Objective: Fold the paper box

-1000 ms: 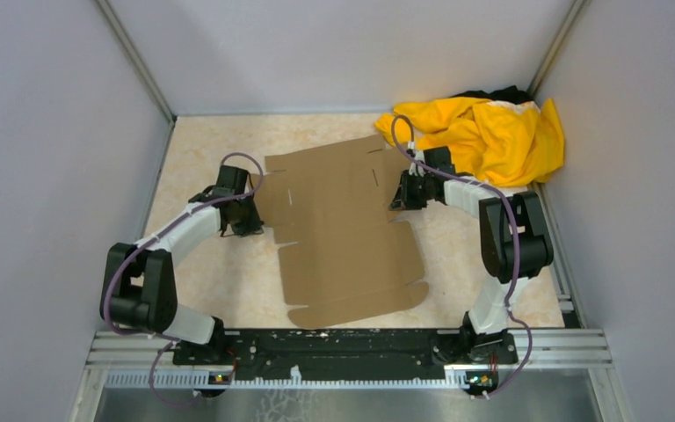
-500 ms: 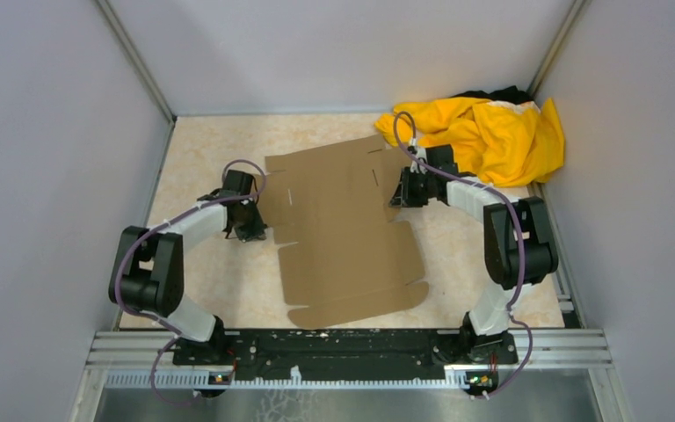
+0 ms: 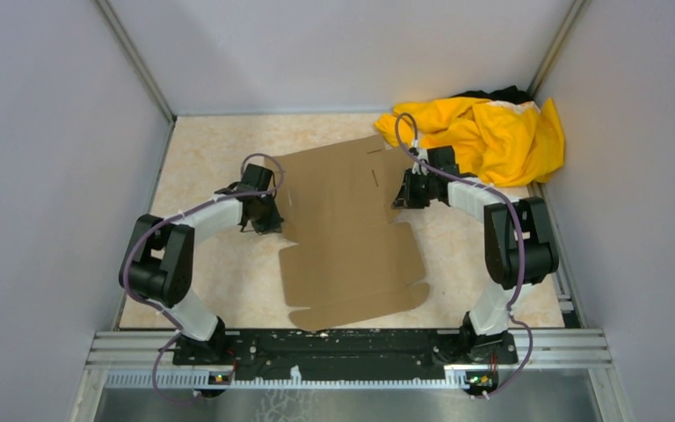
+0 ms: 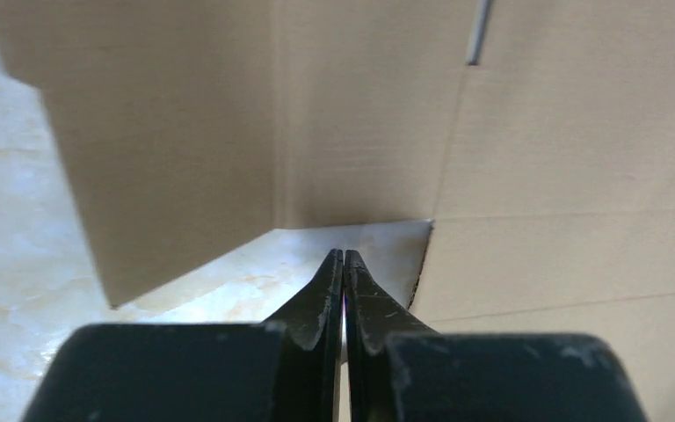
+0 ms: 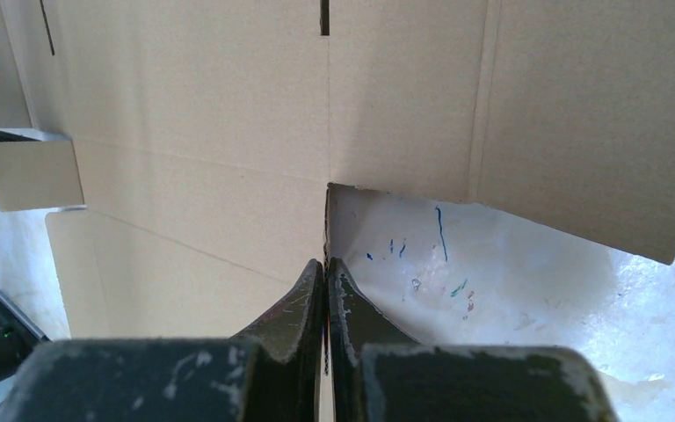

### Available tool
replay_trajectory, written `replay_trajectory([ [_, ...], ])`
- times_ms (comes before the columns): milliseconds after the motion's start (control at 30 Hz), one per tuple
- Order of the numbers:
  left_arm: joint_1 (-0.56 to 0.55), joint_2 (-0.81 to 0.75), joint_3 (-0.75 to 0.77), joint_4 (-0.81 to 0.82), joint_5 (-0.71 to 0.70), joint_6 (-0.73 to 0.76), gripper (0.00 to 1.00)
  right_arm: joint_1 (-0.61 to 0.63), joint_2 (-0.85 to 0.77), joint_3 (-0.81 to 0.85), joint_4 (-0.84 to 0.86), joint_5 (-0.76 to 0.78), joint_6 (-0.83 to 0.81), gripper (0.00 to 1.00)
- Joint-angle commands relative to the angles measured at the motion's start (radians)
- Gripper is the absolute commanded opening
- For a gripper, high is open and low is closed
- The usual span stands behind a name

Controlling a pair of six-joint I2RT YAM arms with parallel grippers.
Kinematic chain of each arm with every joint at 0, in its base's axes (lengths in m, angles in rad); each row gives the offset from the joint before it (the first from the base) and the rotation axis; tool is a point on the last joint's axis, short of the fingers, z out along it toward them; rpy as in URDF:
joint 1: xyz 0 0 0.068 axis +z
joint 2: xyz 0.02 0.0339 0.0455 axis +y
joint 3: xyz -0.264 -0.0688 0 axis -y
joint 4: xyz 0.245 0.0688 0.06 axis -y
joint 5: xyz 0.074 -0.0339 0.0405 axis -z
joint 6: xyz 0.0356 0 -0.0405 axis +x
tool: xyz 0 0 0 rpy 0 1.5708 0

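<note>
The paper box [image 3: 343, 229] is a brown die-cut cardboard sheet lying mostly flat in the middle of the table. My left gripper [image 3: 272, 221] is at its left edge, shut, with its tips [image 4: 344, 253] in the notch beside a side flap [image 4: 167, 132]. That flap stands lifted off the table. My right gripper [image 3: 399, 200] is at the sheet's right edge, shut. Its tips [image 5: 326, 262] rest at the cut edge of a notch, next to the raised right flap [image 5: 580, 132]. Neither gripper has cardboard between its fingers.
A crumpled yellow cloth [image 3: 483, 132] lies in the back right corner, just behind the right arm. Grey walls close the table in on the left, back and right. Pen marks dot the table [image 5: 439, 246] by the right notch.
My left gripper has moved right, up to the sheet's left edge, and the left flap has tipped up and inward. The right gripper stayed in place, opened a little and then shut.
</note>
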State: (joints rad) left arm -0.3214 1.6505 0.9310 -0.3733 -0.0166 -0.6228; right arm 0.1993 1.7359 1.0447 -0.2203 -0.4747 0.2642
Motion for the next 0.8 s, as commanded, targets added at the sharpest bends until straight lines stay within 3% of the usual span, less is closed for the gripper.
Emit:
replay_trajectory([
  [0, -0.032, 0.008, 0.055, 0.009, 0.012, -0.027, 0.07, -0.005, -0.048, -0.009, 0.025, -0.023, -0.005, 0.0],
  [400, -0.107, 0.04, 0.143, -0.019, 0.012, -0.047, 0.08, -0.003, -0.048, -0.021, 0.03, -0.024, 0.0, 0.0],
  [767, -0.186, 0.066, 0.082, 0.005, 0.012, -0.079, 0.08, -0.003, -0.052, -0.043, 0.035, -0.016, 0.002, 0.0],
])
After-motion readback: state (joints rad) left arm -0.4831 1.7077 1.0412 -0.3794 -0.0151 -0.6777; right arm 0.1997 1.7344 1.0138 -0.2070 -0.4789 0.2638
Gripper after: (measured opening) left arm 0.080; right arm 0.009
